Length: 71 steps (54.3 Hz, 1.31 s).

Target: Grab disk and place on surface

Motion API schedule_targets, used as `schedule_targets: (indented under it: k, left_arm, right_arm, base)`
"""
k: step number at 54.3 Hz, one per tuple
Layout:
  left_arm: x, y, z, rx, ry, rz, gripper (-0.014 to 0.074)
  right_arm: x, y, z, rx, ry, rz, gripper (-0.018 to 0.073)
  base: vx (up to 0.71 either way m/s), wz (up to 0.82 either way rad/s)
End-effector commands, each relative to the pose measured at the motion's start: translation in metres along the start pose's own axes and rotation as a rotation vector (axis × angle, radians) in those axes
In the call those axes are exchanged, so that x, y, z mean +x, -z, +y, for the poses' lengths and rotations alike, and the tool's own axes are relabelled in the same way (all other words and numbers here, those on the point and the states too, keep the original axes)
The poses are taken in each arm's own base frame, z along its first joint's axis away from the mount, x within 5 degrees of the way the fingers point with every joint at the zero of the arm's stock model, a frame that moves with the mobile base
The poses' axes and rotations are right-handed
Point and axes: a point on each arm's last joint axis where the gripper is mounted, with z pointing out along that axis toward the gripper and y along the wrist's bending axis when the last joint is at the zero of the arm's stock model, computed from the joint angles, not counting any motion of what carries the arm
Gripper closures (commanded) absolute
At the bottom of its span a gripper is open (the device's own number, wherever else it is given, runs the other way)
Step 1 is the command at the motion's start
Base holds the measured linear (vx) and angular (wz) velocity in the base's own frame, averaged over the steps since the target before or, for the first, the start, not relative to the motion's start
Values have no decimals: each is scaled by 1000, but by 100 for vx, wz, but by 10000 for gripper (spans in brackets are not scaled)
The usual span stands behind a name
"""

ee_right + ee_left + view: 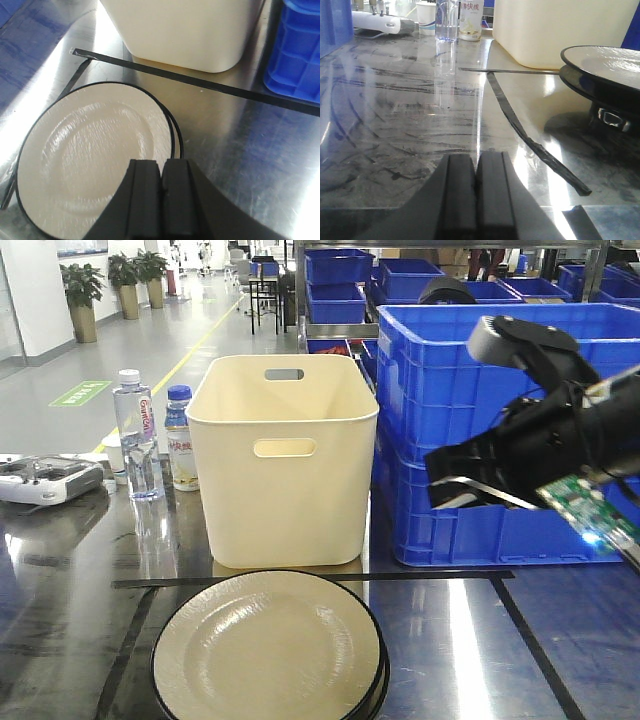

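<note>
we see the disk [268, 648], a cream plate with a black rim, lying on the surface [480, 660] inside the black tape lines [310, 580]. it looks like a stack: a second black rim shows under its right edge, and in the left wrist view the disk [605, 62] sits raised on a dark base.

our right claw [162, 200] hangs above the surface with its fingers pressed together, clenched on nothing. the disk [95, 160] lies below it and to its left, with the disk's right edge under the fingertips; they do not touch it. ahead of the claw stands the cream bin [185, 30], and ahead to its right the blue crate [295, 50]. in the front view the right arm [550, 440] reaches in front of the crate [470, 430].

our left claw [477, 195] is low over the surface [395, 110], also clenched and empty. the disk is ahead and to its right, well apart, beyond a tape strip [530, 140]. far ahead stand two bottles [137, 435] and a white controller [45, 478].
</note>
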Motion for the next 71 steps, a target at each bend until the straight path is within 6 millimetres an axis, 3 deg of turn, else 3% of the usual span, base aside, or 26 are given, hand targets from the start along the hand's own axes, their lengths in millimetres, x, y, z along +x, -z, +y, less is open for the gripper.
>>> schedule_targets:
  k: [1,20,32,49,59,71]
  left_arm:
    - [-15,3,-1,4,4,-112,604]
    - [-15,3,-1,4,4,-112,604]
    - [-15,3,-1,4,4,-112,604]
    - [-15,3,-1,4,4,-112,604]
    - [-15,3,-1,4,4,-112,604]
    - [-15,3,-1,4,4,-112,604]
  right_arm:
    - [5,38,9,12,16,-148,571]
    - [100,105,11,204,82,-255,568]
    - [140,131,8,317,92,-405,568]
    - [215,114,-14,517,175,-746,568]
    - [266,92,-23,594,138,-783,568]
    - [333,49,-33,583,127,-749,568]
  base:
    - [0,0]
    - [0,0]
    - [0,0]
    - [0,0]
    - [0,0]
    - [0,0]
